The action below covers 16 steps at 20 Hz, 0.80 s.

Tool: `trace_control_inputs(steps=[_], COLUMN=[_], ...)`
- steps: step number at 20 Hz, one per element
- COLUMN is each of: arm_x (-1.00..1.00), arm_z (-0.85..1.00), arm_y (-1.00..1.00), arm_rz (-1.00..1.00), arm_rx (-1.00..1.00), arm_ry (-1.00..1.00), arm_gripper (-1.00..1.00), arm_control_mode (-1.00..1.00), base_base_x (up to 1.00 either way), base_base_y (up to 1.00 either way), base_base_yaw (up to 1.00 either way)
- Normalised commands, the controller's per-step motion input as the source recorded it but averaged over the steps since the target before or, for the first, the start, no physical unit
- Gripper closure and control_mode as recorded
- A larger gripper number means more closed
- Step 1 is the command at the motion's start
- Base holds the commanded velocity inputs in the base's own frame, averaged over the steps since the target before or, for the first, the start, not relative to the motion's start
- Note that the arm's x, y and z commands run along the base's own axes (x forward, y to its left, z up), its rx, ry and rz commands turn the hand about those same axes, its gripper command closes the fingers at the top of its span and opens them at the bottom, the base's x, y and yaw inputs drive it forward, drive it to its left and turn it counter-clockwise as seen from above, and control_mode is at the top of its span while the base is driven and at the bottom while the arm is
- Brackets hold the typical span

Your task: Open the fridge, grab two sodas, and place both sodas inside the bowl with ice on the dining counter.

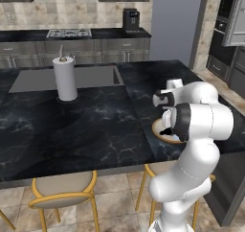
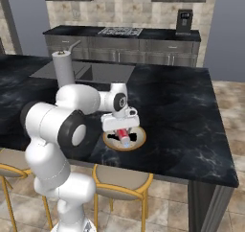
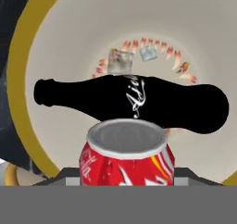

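At the six o'clock edge of the hand view, the end effector (image 2: 122, 132) grips a red can (image 3: 126, 159) with a silver lid and white curling lettering I can't make out, tipped on its side between the fingers and held over the bowl (image 2: 139, 141). Past it, a black slim-necked bottle (image 3: 134, 102) lies on its side in the bowl, neck toward nine o'clock, with white script too small to read. Toward twelve o'clock sit two pale ice cubes (image 3: 121, 61) on the white inside, ringed by the tan-yellow rim. The bowl rests on the black marble counter (image 2: 182, 111).
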Motion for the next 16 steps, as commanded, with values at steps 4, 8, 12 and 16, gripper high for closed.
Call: trace_control_inputs(steps=[4,8,12,16], arm_x=[0.11,0.02,0.03,0.04], arm_z=[-0.19,-0.15,-0.12,-0.14], arm_y=[-0.03,-0.03,-0.03,-0.01], arm_rz=[0.03,0.03,0.03,0.03], arm_rx=[0.0,0.0,0.0,0.0], arm_ry=[0.01,0.0,0.0,0.0], arm_gripper=[1.0,1.0,1.0,1.0], arm_control_mode=[-1.0,-1.0,-1.0,-1.0], base_base_x=[0.0,0.0,0.0,0.0], base_base_y=[0.0,0.0,0.0,0.0], base_base_yaw=[0.0,0.0,0.0,0.0])
